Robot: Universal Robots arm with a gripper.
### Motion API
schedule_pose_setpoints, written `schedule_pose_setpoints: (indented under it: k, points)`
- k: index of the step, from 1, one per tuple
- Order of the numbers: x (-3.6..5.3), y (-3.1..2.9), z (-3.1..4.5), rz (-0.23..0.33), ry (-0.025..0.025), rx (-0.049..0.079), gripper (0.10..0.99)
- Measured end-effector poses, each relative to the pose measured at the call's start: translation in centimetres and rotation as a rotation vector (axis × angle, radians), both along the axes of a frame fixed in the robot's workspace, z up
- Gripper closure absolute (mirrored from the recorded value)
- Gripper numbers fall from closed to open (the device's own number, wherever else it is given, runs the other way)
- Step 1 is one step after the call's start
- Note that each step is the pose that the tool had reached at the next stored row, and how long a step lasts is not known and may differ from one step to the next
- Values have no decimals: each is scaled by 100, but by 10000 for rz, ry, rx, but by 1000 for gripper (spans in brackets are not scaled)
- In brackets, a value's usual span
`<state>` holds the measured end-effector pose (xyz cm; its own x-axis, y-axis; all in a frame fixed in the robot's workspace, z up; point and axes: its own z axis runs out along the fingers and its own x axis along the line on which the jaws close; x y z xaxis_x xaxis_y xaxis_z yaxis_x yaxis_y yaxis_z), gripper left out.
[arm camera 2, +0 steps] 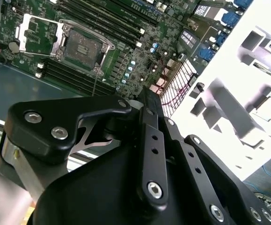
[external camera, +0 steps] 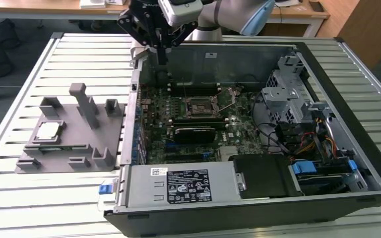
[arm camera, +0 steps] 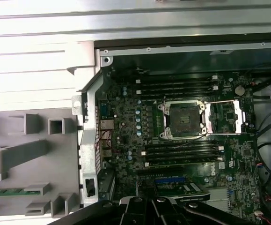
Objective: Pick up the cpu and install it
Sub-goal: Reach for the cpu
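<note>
The fingers (external camera: pixel 162 57) are hanging pinched together, gripping nothing. The cpu (external camera: pixel 48 131) is lying well apart from them, on the grey fixture (external camera: pixel 53 158).

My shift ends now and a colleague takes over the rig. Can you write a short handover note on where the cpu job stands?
Gripper: shut, holding nothing, up over a corner of the open computer case, well apart from the cpu.
Cpu: lies flat on the grey fixture, beside the case at the exterior view's left.
Socket: on the motherboard, cover plate swung open, empty.
Done: socket is open and ready.
Left: cpu not yet picked up, not yet installed.
</note>
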<state>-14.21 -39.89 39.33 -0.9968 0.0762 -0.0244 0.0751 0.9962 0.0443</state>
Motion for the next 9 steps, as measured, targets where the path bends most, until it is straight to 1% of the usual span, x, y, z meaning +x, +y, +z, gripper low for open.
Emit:
schedule_pose_setpoints:
  k: [9]
  points:
    - [-41, 0, -1, 0, 0, 0, 980]
